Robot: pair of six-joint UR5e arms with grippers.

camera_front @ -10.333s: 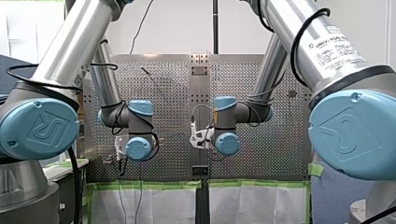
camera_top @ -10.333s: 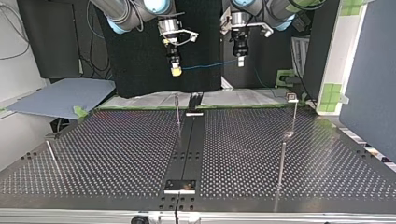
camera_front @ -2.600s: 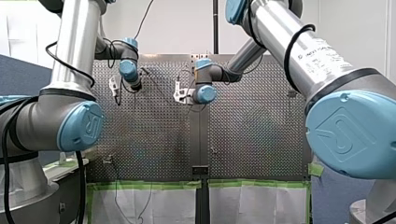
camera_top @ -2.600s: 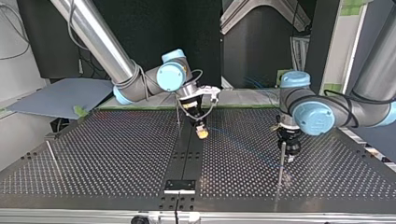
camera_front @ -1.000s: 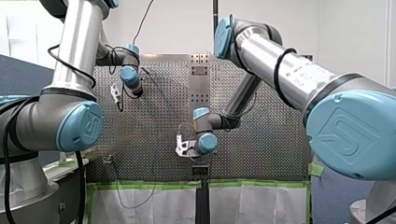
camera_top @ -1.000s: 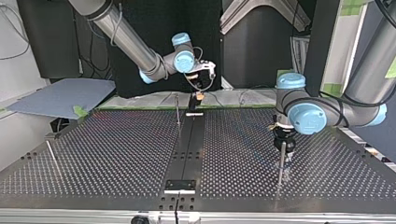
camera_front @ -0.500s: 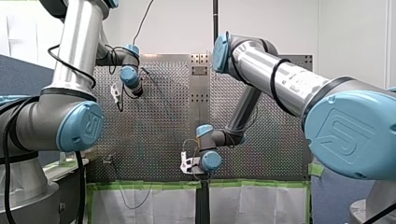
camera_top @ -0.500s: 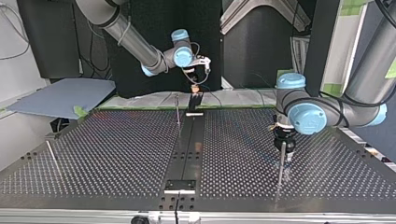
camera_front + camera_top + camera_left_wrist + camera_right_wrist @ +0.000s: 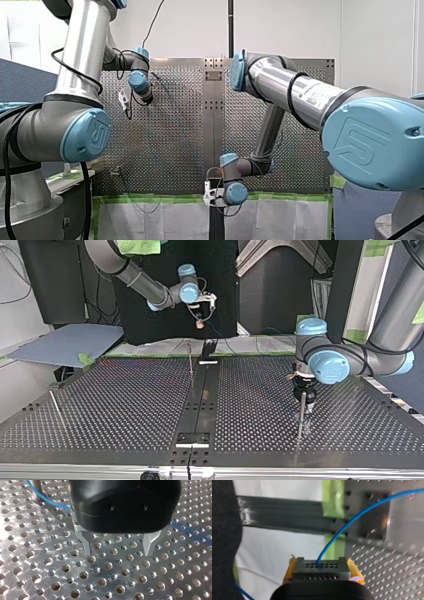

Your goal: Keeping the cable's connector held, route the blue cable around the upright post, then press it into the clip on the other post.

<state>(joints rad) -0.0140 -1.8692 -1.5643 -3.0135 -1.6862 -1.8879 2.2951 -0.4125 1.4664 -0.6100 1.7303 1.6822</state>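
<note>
My right gripper (image 9: 321, 566) has orange-yellow pads (image 9: 355, 570); the connector (image 9: 321, 573) is dark grey, dotted with rows of small holes, its cable (image 9: 352, 517) bright blue. My left gripper (image 9: 117, 547) is black with silvery fingers (image 9: 149, 543). The table (image 9: 50, 575) is silver, hole-patterned.

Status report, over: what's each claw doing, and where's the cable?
Left claw open, empty, over the table. Right claw shut on connector, blue cable leading off it. Cable passes beside upright post. Nothing seen in the way.
</note>
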